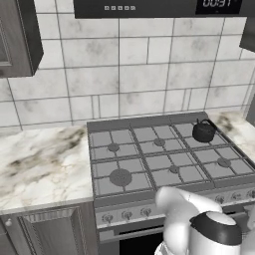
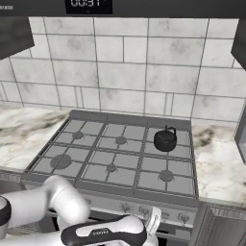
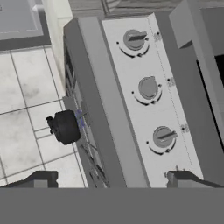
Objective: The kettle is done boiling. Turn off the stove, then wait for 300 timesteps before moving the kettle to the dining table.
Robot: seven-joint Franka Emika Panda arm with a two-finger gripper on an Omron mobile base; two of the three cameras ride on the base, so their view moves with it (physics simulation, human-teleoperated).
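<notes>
The small black kettle [image 1: 203, 131] [image 2: 165, 139] stands upright on the back right burner of the grey stove [image 1: 107, 124] [image 2: 96, 116]. In the hand view the stove [image 3: 109, 109] appears rolled on its side. There the kettle [image 3: 65, 127] sits over a faint blue flame. My gripper [image 3: 111, 180] is open and holds nothing. It hangs in front of the stove's knob panel, with three knobs ahead: one [image 3: 133, 40], a second [image 3: 148, 88], and the nearest [image 3: 162, 137]. It touches none of them. My arm is folded low in front of the range.
Marble counters flank the range on the left [image 1: 40, 164] and the right [image 2: 221, 158]. A tiled wall [image 1: 124, 74] rises behind it, with a dark appliance with a display [image 1: 149, 7] overhead and a dark wall cabinet [image 1: 15, 35] at upper left. The oven door lies below the knobs.
</notes>
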